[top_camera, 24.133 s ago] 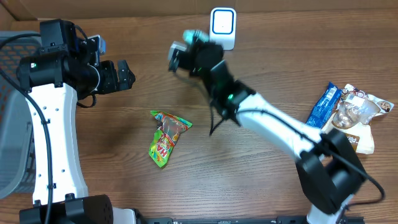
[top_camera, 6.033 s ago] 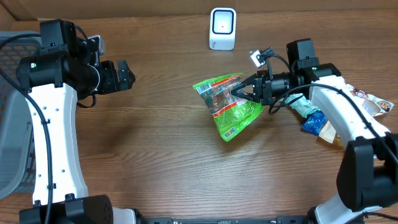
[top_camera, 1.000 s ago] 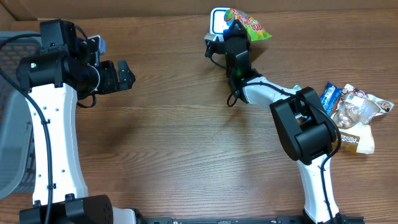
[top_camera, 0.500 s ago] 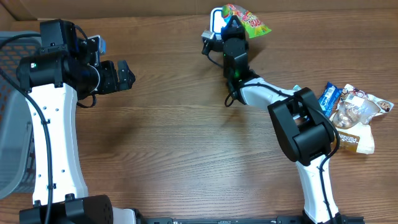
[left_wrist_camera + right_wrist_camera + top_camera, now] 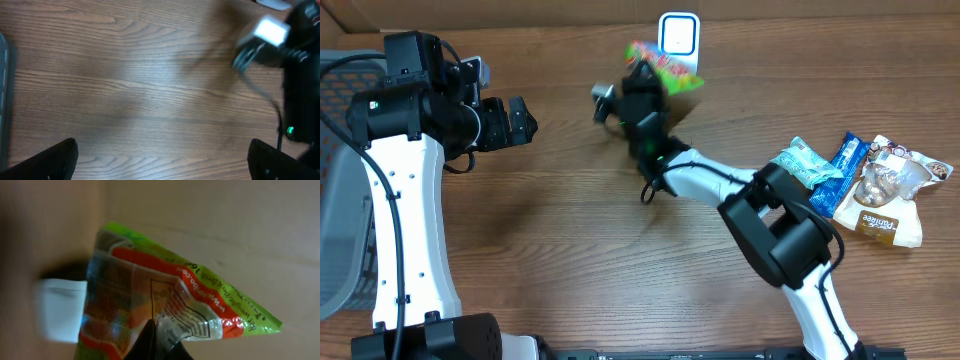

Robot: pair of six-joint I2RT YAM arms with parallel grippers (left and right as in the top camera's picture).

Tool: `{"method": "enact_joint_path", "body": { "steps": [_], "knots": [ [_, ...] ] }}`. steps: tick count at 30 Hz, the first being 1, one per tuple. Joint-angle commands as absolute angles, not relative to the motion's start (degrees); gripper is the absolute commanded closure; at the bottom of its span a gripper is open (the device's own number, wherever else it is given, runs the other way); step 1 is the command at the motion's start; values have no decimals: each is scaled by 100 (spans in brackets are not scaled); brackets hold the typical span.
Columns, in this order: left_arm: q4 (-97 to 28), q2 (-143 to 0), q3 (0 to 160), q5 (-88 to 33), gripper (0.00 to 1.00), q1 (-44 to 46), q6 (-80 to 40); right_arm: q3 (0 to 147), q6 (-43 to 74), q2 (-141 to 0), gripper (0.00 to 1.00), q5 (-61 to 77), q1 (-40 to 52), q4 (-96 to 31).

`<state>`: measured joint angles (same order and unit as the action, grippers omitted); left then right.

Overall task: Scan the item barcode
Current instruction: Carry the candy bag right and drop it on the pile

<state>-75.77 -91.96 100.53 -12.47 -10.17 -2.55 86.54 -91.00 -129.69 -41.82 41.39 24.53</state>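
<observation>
The right arm [image 5: 720,185] has shifted a little by the scanner. Half a second ago it held the green snack bag [image 5: 665,68] up to the right of the scanner [image 5: 678,30]; now the bag hangs just in front and left of it, blurred. The right gripper [image 5: 648,80] stays pinched shut on the bag. I'd judge it's sweeping for a read. The left gripper [image 5: 523,122] hasn't budged, jaws wide and empty.

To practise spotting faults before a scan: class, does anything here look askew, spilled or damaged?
Nothing looks spilled or torn. The green snack bag hangs tilted from the right claw by the scanner. On the right of the table, the teal pack, blue bar and beige bag lie bunched at odd angles.
</observation>
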Motion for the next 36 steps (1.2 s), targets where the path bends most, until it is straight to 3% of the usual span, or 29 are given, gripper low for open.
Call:
{"method": "enact_joint_path", "body": {
  "steps": [1, 7, 11, 21, 25, 29, 36],
  "knots": [
    [-7581, -9177, 10022, -1313, 0, -1007, -126, 8851, -7789, -12031, 96, -4394, 4401, 1909],
    [-7581, -9177, 10022, -1313, 0, -1007, -128, 8851, -5474, -10969, 96, -4202, 4786, 467],
    [-7581, -9177, 10022, -1313, 0, -1007, -126, 8853, -3428, -10082, 96, -3020, 4788, -1219],
    [-7581, -9177, 10022, -1313, 0, -1007, -126, 8853, 478, -8342, 96, 340, 3094, -3992],
    [-7581, -9177, 10022, -1313, 0, -1007, -126, 8853, 773, -8147, 96, 1437, 1929, -5041],
    [-7581, -9177, 10022, -1313, 1, -1007, -126, 8809, 773, -8221, 96, 1573, 663, -5996],
    [-7581, -9177, 10022, -1313, 0, -1007, -126, 8401, 751, -8683, 96, 1557, -1199, -6320]
  ]
}}
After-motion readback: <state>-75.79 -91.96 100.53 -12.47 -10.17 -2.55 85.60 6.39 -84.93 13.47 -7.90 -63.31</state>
